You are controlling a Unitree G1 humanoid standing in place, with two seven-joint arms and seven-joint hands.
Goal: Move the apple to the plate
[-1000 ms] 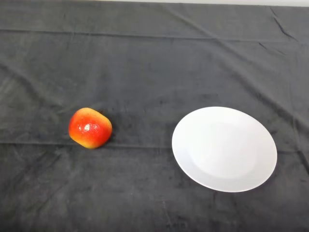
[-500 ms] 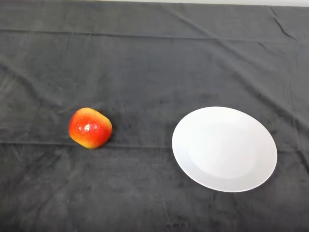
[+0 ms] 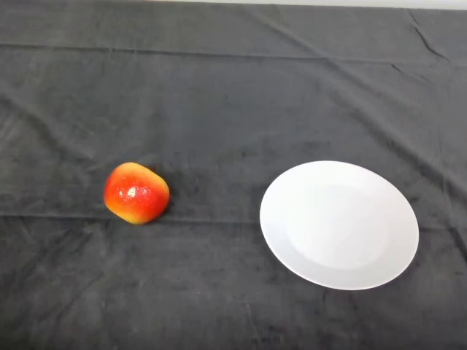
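A red and yellow apple (image 3: 136, 193) lies on the dark cloth at the left of the head view. A round white plate (image 3: 339, 224) sits to its right with nothing on it. A wide strip of cloth separates the two.
The dark cloth (image 3: 233, 87) covers the whole table and has creases along the far side and a fold line running across the middle.
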